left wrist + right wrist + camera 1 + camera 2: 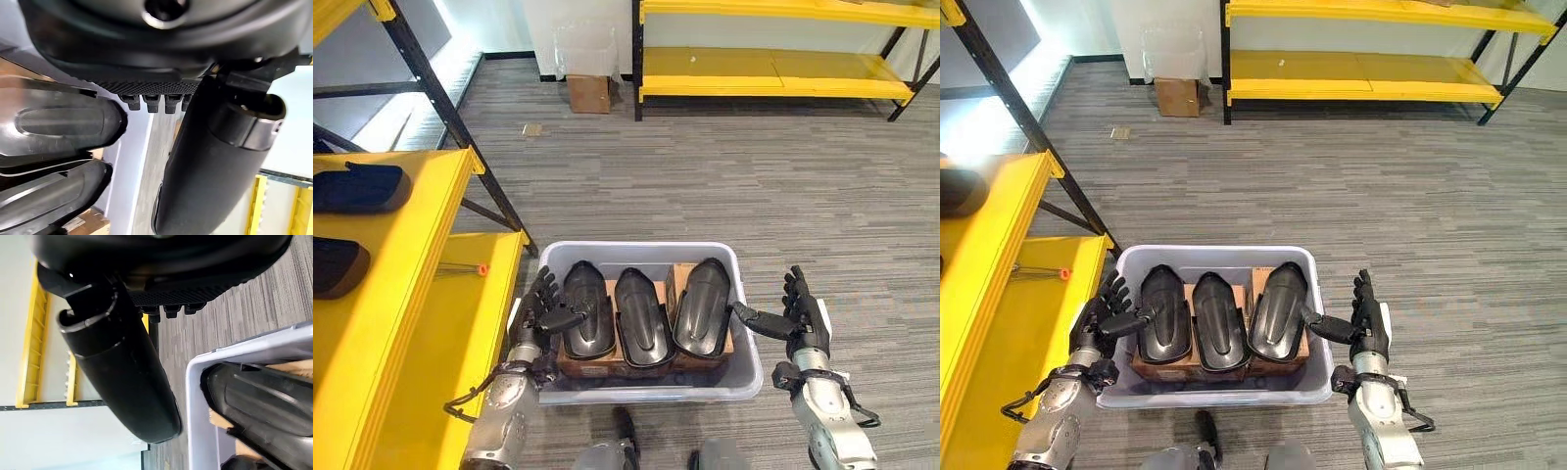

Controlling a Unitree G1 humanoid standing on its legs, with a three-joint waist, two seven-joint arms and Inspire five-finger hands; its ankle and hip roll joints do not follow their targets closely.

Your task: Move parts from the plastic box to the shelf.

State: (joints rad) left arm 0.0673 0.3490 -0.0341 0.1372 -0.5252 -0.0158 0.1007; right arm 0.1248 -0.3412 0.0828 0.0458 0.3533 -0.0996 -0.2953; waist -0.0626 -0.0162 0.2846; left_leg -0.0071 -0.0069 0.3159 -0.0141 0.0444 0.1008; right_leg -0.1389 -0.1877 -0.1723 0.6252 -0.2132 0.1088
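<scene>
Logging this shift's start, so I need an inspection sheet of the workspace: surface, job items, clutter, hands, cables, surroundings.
Surface: grey striped carpet floor; the plastic box stands on it.
Job items: three black parts side by side in the box, lying on brown cardboard; two dark parts already on the yellow shelf at the robot's left.
Clutter: small scrap on the carpet; thin rod with orange tip on the lower shelf level.
Hands: left hand and right hand open, one at each side of the box, thumbs pointing inward over it.
Cables: thin black cable looping out at each wrist.
Surroundings: cardboard carton and a second yellow rack at the far wall.
</scene>
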